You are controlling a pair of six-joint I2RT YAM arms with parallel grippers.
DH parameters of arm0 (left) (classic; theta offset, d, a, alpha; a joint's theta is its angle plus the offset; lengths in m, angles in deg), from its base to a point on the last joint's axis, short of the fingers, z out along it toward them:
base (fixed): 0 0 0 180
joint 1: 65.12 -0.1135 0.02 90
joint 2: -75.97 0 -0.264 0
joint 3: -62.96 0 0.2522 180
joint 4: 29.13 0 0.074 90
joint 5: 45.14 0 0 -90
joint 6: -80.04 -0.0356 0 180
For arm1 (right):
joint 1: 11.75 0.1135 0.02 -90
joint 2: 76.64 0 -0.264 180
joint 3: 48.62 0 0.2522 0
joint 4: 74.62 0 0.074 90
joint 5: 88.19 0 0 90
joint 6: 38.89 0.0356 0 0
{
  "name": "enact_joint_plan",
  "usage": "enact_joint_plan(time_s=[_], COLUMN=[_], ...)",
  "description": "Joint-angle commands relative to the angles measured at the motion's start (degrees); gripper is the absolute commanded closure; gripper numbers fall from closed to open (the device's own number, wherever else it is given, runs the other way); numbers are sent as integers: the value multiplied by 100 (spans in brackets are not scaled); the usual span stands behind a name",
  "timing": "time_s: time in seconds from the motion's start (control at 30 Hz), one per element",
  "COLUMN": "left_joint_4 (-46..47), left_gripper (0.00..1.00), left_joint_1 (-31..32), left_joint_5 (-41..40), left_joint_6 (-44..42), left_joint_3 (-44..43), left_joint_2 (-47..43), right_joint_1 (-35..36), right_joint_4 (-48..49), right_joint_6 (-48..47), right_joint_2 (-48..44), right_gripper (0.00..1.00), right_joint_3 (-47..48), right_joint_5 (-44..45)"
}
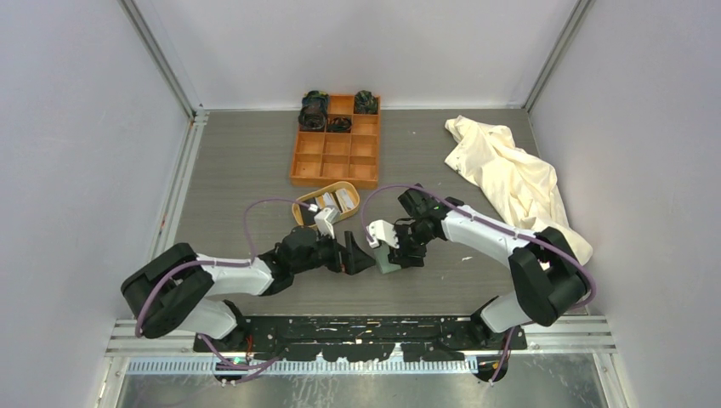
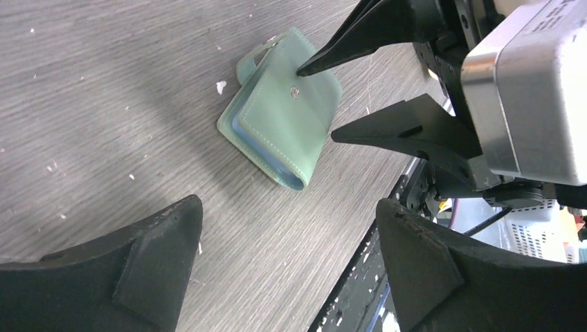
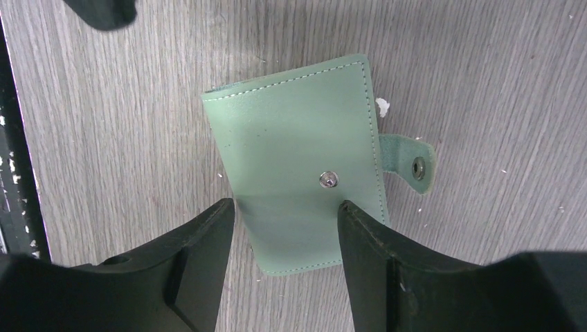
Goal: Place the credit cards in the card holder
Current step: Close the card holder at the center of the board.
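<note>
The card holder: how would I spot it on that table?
Start at the orange compartment box at the far middle of the table, then the oval tan tray just in front of it. Nearer still, beneath the right end effector, lies the card holder: the only sage-green thing, flat, folded shut, with a small snap strap.

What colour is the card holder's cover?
The card holder is sage green; right wrist view shows it best.
</note>
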Motion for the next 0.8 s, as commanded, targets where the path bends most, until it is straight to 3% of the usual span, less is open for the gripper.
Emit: enact_joint_plan(time_s=[0.0, 0.07, 0.17, 0.23, 0.53, 0.77], left_joint_4=[637, 822, 1121, 1287, 1289, 944], left_gripper=[15, 48, 74, 85, 100, 100], left_joint_1=[1, 5, 12, 36, 80, 78], left_joint_5=[9, 160, 368, 468, 457, 165], left_joint_6=[118, 329, 598, 728, 1054, 1106], left_joint_3=[-356, -562, -773, -907, -1355, -1100], left_joint_2=[308, 645, 1127, 1384, 2233, 2431], right_joint_1=[-9, -13, -15, -33, -58, -171], right_joint_4=[-50, -56, -71, -73, -108, -259], right_joint_6=[99, 107, 117, 124, 175, 224], right_joint_2=[124, 129, 138, 136, 145, -79], right_gripper=[38, 38, 38, 38, 39, 37], right_joint_3=[175, 189, 198, 198, 255, 461], right_joint_5=[-85, -94, -105, -114, -151, -413])
